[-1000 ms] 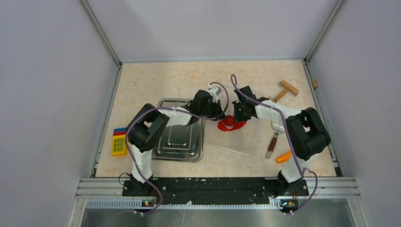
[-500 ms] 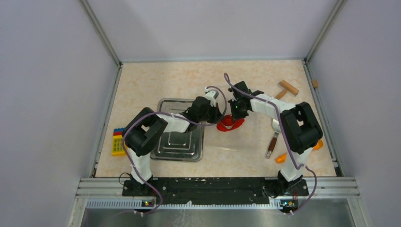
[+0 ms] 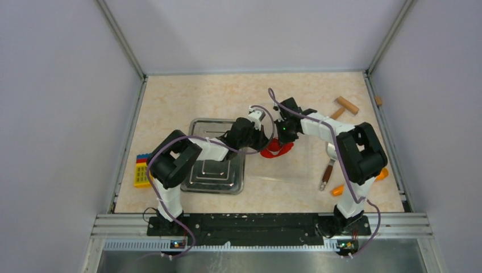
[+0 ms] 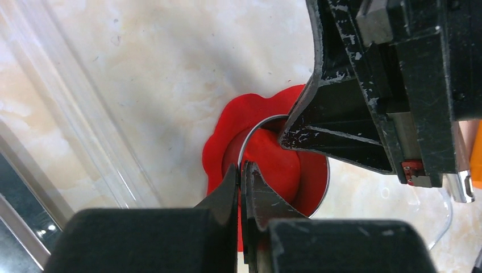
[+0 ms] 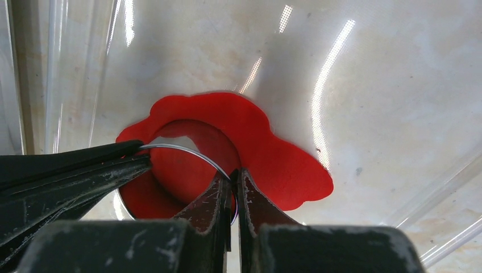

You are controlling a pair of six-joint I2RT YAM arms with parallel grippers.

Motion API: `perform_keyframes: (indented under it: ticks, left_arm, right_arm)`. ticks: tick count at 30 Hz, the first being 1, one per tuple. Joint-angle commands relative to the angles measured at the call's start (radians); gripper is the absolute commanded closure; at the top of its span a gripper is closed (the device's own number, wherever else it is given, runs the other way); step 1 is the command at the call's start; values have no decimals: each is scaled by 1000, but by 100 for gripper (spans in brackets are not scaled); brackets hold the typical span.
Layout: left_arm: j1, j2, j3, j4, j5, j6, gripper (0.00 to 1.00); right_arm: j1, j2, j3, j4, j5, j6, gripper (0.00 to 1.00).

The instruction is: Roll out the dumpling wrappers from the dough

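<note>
A thin irregular sheet of red dough (image 3: 276,149) lies on a clear plastic sheet; it also shows in the left wrist view (image 4: 227,128) and the right wrist view (image 5: 273,153). A thin metal ring cutter (image 5: 182,150) sits over it, with round red clay inside (image 4: 278,165), apparently a wrapper disc. My left gripper (image 4: 241,168) is shut on the ring's near rim. My right gripper (image 5: 233,177) is shut on the opposite rim. In the top view the left gripper (image 3: 262,139) and the right gripper (image 3: 280,132) meet tip to tip over the dough.
A steel tray (image 3: 200,126) lies left of the dough. A wooden mallet (image 3: 344,106), a wooden-handled tool (image 3: 327,170) and a long orange thing lie to the right. A yellow toy block (image 3: 142,171) sits at the left edge.
The right arm and its gripper have shifted a little left and back. The left gripper has stayed shut. The dough has barely moved.
</note>
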Motion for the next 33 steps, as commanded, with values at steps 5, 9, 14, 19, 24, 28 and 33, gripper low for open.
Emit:
perform_keyframes:
  ticks: [5, 9, 14, 19, 24, 28, 33]
  left_arm:
    - [-57, 87, -83, -172, 112, 179, 100]
    - [-40, 120, -56, -178, 147, 146, 100]
    - [-41, 131, -83, -119, 148, 140, 100]
    - [-48, 131, -154, -33, 131, 140, 100]
    - [-57, 133, -205, 13, 122, 138, 100]
    - [-49, 102, -194, 17, 123, 141, 100]
    - [-6, 29, -114, -37, 185, 157, 100]
  right_arm:
    - [58, -37, -217, 245, -17, 129, 100]
    - [60, -17, -214, 197, -26, 181, 100]
    - [63, -46, -253, 233, -27, 195, 100]
    - [69, -64, -340, 318, -13, 193, 100]
    - [84, -90, -382, 354, 6, 211, 100]
    - [84, -98, -331, 314, 16, 209, 100]
    - [48, -115, -211, 249, -19, 163, 100]
